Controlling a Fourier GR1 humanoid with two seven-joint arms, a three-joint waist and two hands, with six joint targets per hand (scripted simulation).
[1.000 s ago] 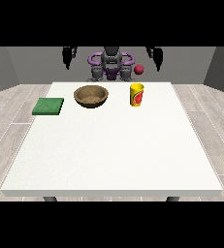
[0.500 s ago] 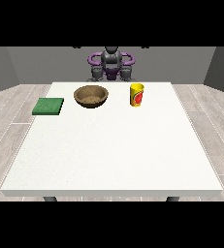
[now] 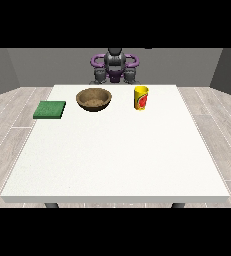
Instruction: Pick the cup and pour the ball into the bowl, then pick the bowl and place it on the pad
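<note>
Front view: cup (image 3: 141, 97) upright, apparently mouth up, beside bowl (image 3: 93, 99).

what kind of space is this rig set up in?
Looks like a bare test room, probably a lab-style setup: plain grey walls, pale plank floor, and one large white table with the robot behind it. On it sit only a bowl, cup and green pad.

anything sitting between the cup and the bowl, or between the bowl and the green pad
Nothing visible does. The yellow cup stands at the view's right of the wooden bowl, with only bare white table between them. The green pad lies at the bowl's other side, again with bare table between.
</note>
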